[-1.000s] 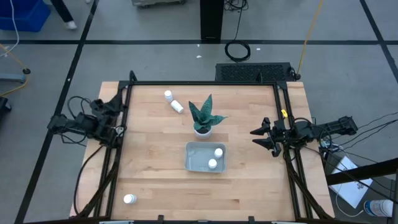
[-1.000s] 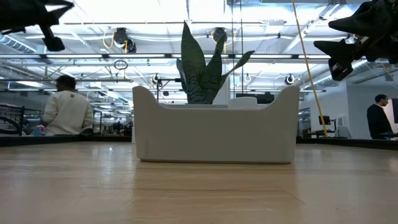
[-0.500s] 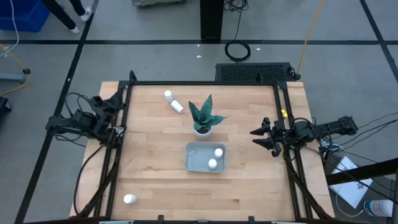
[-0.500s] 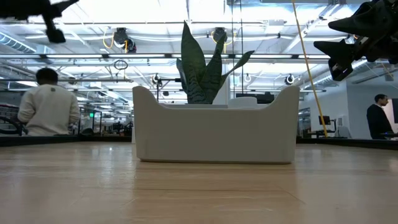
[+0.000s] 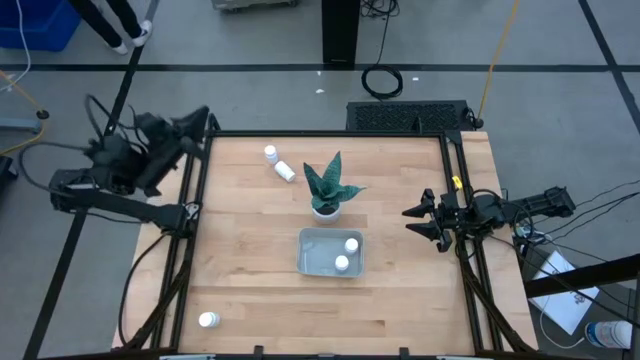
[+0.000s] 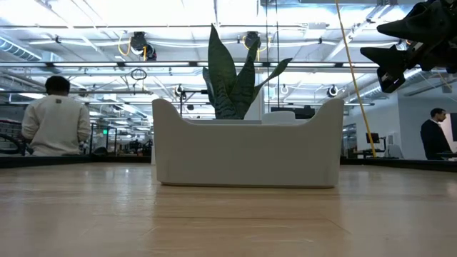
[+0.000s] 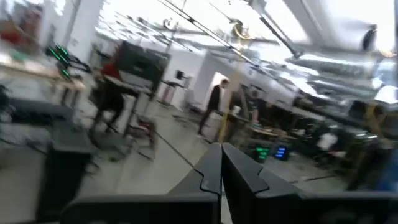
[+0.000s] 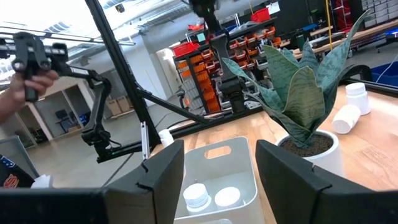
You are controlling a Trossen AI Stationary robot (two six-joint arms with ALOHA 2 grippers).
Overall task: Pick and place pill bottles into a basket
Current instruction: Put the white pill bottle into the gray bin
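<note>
The pale grey-blue tray (image 5: 310, 262) sits mid-table and fills the middle of the low view (image 6: 246, 153). Two white pill bottles (image 5: 351, 244) (image 5: 342, 263) stand in it, also seen in the right wrist view (image 8: 197, 195). One bottle (image 5: 270, 153) stands at the far side, and another (image 5: 286, 171) lies on its side next to it. A fifth bottle (image 5: 208, 320) stands at the near left corner. My left gripper (image 5: 195, 125) is raised over the far left corner, shut and empty (image 7: 221, 168). My right gripper (image 5: 412, 217) waits open at the right edge (image 8: 221, 163).
A white pot with a green spiky plant (image 5: 325, 190) stands just beyond the tray, between it and the two far bottles. Black frame rails (image 5: 200, 230) run along the table's left and right edges. Bare wood lies left and right of the tray. A person (image 6: 57, 118) stands beyond the table.
My left arm has risen from the table's left edge and swung toward the far left corner, leaving the low view's top. A person in the room behind has shifted.
</note>
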